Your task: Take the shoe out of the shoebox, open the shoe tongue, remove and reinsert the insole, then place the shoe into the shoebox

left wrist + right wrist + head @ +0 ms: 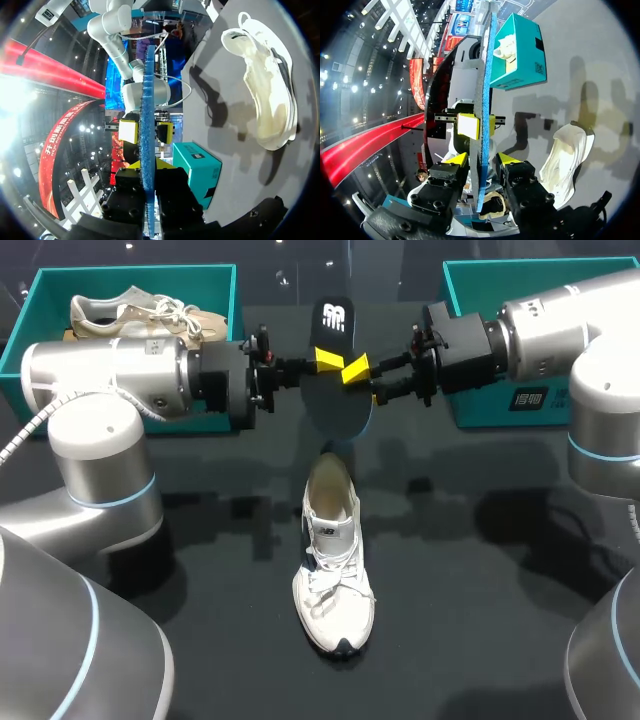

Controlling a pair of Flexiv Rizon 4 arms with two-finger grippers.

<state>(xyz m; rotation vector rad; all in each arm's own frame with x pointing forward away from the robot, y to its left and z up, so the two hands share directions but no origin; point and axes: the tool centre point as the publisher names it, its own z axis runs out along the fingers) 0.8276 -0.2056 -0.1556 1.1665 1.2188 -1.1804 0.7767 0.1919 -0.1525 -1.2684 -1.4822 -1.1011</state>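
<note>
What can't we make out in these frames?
- Head view: the right arm covers most of the right shoebox, so its contents are hidden.
- Head view: the left arm hides the near part of the beige shoe in the left shoebox.
- Both wrist views: the insole is seen edge-on, so neither of its faces shows.

Take the shoe [335,560] on the table [480,620] as your mark. You find the insole [335,390] just behind its heel, raised and lying flat and apparently clear of it. Your left gripper [322,359] pinches the insole from the shoe's left, your right gripper [357,374] from its right. Behind and left sits the left shoebox [130,278] with a second shoe [140,318] in it. Behind and right sits the right shoebox [480,412].
</note>
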